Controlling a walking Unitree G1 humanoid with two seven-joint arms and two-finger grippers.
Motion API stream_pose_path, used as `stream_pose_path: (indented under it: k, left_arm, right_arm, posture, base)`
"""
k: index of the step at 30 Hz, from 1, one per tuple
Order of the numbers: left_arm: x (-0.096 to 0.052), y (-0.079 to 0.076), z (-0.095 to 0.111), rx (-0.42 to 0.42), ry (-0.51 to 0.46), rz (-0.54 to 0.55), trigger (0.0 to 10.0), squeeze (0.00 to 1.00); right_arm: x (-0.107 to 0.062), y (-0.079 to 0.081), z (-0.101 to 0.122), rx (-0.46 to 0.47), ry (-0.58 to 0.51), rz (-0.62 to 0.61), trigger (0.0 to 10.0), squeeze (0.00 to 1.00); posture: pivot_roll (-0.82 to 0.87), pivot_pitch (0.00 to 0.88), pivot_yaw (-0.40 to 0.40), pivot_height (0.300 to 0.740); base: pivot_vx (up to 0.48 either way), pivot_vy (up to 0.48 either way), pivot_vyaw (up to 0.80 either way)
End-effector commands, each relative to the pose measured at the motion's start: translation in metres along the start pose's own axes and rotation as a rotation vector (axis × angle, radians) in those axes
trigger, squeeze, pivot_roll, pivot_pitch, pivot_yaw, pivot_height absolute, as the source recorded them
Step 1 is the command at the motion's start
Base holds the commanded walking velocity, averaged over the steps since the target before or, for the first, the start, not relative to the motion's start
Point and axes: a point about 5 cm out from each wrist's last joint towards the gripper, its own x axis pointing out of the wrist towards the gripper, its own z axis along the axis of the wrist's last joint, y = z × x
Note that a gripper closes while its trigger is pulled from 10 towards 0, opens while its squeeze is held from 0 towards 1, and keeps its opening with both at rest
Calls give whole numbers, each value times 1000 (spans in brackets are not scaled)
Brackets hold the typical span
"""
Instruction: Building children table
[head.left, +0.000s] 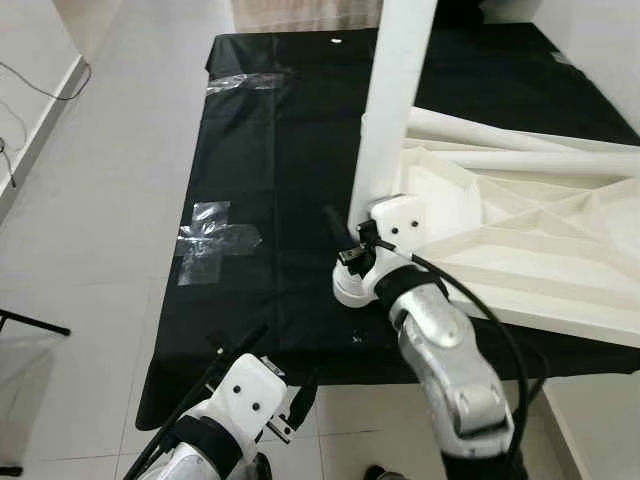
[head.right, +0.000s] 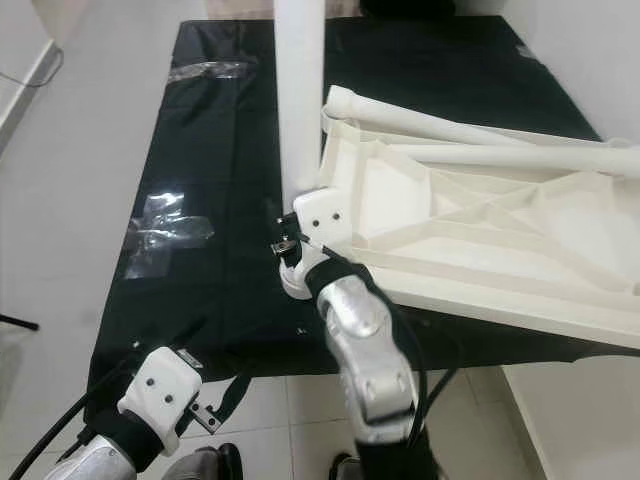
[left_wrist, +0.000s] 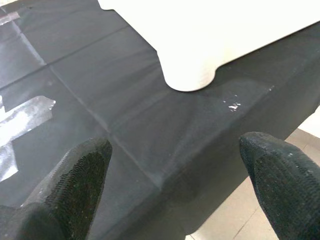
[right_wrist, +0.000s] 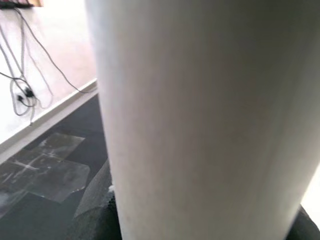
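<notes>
Silver arms, white wrist housings with dark screws, black cables, textured black fingers

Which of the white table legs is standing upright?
The leg by the right gripper, at the tabletop's near corner; the other two legs lie flat.

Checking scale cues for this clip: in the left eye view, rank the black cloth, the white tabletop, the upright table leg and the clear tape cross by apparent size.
1. Black cloth
2. White tabletop
3. Upright table leg, though it sits nearer the camera and runs out of frame
4. Clear tape cross
</notes>
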Motion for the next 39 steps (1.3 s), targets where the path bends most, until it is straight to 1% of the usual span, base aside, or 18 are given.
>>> stream_pose_path:
  k: [1, 10, 13, 14, 17, 20, 22, 23, 25, 27, 30, 31, 33, 34, 36, 37, 38, 39]
  left_arm:
    - [-1, -1, -5, -10, 21, -4, 10000, 0]
    - [1, 1, -5, -2, 18, -2, 10000, 0]
    - [1, 3, -3, 8, 14, -3, 10000, 0]
    - [3, 6, -1, 14, 7, 11, 10000, 0]
    - [4, 11, 1, 12, 3, 30, 10000, 0]
    - [8, 31, 9, 35, -24, 103, 10000, 0]
    - [11, 39, 13, 46, -40, 129, 10000, 0]
    - [11, 39, 13, 46, -40, 129, 10000, 0]
    - [20, 62, 30, 72, -104, 193, 10000, 0]
    - [26, 77, 45, 86, -160, 231, 10000, 0]
    - [30, 85, 53, 80, -191, 243, 10000, 0]
    - [33, 91, 61, 71, -221, 247, 10000, 0]
    - [41, 103, 79, 4, -290, 221, 10000, 0]
    - [41, 103, 79, 4, -290, 221, 10000, 0]
    - [47, 113, 96, -129, -361, 147, 10000, 0]
    - [47, 113, 96, -129, -361, 147, 10000, 0]
    - [50, 117, 108, -223, -415, 69, 10000, 0]
    - [51, 120, 116, -281, -451, 10, 10000, 0]
  right_arm:
    - [-6, -9, -35, -14, 187, -72, 10000, 0]
    - [-2, -10, -32, 16, 177, -88, 10000, 0]
    - [-2, -7, -28, 53, 166, -106, 10000, 0]
    - [1, -4, -23, 88, 132, -78, 10000, 0]
    - [3, -3, -17, 116, 96, -55, 10000, 0]
    - [11, -7, 6, 180, -30, 14, 10000, 0]
    - [12, -10, 12, 184, -59, 30, 10000, 0]
    - [12, -10, 12, 184, -59, 30, 10000, 0]
    - [15, -12, 26, 188, -133, 92, 10000, 0]
    - [16, -11, 36, 188, -184, 136, 10000, 0]
    - [17, -10, 41, 188, -208, 163, 10000, 0]
    - [18, -8, 45, 188, -232, 188, 10000, 0]
    - [21, -6, 55, 192, -279, 239, 10000, 0]
    - [21, -6, 55, 192, -279, 239, 10000, 0]
    - [24, -5, 62, 165, -312, 286, 10000, 0]
    - [24, -5, 62, 165, -312, 286, 10000, 0]
    - [26, -5, 64, 130, -319, 308, 10000, 0]
    - [27, -5, 66, 105, -323, 322, 10000, 0]
  posture:
    - [28, 254, -4, 740]
    - [29, 256, -5, 740]
    - [33, 252, -6, 740]
    - [36, 251, -6, 740]
    - [41, 247, -6, 740]
    - [39, 241, -4, 740]
    - [40, 237, -3, 740]
    - [40, 237, -3, 740]
    - [39, 230, -3, 740]
    - [39, 225, -3, 740]
    - [38, 216, -2, 740]
    - [36, 210, -2, 740]
    - [34, 197, -1, 740]
    - [34, 197, -1, 740]
    - [34, 181, 1, 740]
    - [34, 181, 1, 740]
    - [35, 172, 0, 740]
    - [35, 172, 0, 740]
  base:
    - [0, 0, 0]
    - [0, 0, 0]
    - [0, 0, 0]
    - [0, 0, 0]
    - [0, 0, 0]
    - [0, 0, 0]
    - [0, 0, 0]
    - [0, 0, 0]
    - [0, 0, 0]
    - [0, 0, 0]
    - [0, 0, 0]
    - [0, 0, 0]
    - [0, 0, 0]
    - [0, 0, 0]
    - [0, 0, 0]
    - [0, 0, 0]
    - [0, 0, 0]
    - [0, 0, 0]
